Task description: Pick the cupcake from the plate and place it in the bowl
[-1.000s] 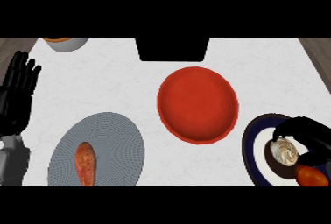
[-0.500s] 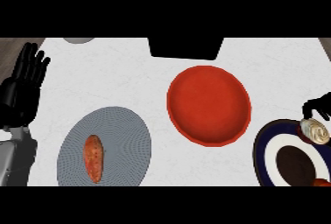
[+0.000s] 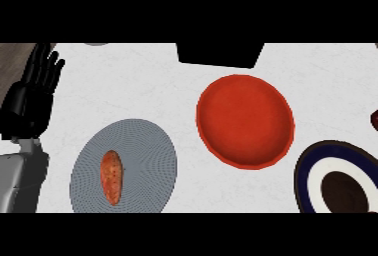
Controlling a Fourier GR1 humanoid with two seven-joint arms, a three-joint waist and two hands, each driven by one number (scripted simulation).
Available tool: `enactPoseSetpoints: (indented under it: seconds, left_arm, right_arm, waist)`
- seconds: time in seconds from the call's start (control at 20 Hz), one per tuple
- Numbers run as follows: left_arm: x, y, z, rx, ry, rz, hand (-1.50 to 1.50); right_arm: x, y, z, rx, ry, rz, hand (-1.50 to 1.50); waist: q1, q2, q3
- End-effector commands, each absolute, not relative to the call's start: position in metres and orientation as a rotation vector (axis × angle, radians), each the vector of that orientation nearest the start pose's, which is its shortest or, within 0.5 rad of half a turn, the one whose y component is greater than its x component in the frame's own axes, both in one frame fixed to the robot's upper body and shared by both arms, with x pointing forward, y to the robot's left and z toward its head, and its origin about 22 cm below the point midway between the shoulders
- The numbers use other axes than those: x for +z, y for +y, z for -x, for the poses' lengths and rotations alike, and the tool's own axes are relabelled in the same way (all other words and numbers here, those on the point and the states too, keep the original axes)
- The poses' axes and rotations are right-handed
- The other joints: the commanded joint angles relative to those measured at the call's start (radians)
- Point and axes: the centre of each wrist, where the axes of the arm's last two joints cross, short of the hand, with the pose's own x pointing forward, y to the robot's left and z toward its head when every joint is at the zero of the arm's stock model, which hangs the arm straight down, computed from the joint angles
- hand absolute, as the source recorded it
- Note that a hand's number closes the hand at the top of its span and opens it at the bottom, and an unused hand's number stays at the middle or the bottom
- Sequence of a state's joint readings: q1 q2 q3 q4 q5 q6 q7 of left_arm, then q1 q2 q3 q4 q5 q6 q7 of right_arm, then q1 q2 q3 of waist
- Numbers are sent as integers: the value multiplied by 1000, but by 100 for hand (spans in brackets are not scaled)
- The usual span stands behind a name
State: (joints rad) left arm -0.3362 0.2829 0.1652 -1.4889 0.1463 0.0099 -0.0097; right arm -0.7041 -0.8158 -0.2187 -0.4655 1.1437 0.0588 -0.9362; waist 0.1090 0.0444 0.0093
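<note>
Since half a second ago I've lost the right hand and the cupcake off the right edge, so I can't tell where the cupcake is or what that hand is doing. The red bowl (image 3: 245,121) is empty mid-surface, the dark-rimmed plate (image 3: 308,170) beside it still carries an orange-red fruit, and the grey plate (image 3: 144,145) holds an orange-red food piece (image 3: 111,175). My left hand (image 3: 33,95) rests released at the left edge, fingers up; no readable writing.

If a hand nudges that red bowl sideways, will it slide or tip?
The red bowl looks wide and shallow, so it would probably slide rather than tip. It appears rigid, so unlikely to flex. The smooth white counter suggests little resistance to sliding.
</note>
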Motion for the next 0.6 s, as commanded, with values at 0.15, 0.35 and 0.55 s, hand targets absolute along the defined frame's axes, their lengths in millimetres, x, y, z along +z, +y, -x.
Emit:
enactPoseSetpoints:
  seconds: [0.15, 0.35, 0.55]
  left_arm:
    - [83, 298, -312, -21, -1817, -162, 0]
    - [98, 309, -316, -14, -1813, -169, 0]
    - [98, 303, -316, -21, -1801, -167, 0]
  right_arm:
    - [183, -515, -351, 1448, -1588, 762, 150]
    - [202, -517, -354, 1402, -1769, 704, 150]
    - [216, -502, -370, 1338, -1910, 551, 150]
  waist:
    - [-21, -13, -3]
    - [-33, -18, -3]
    - [-43, -27, -5]
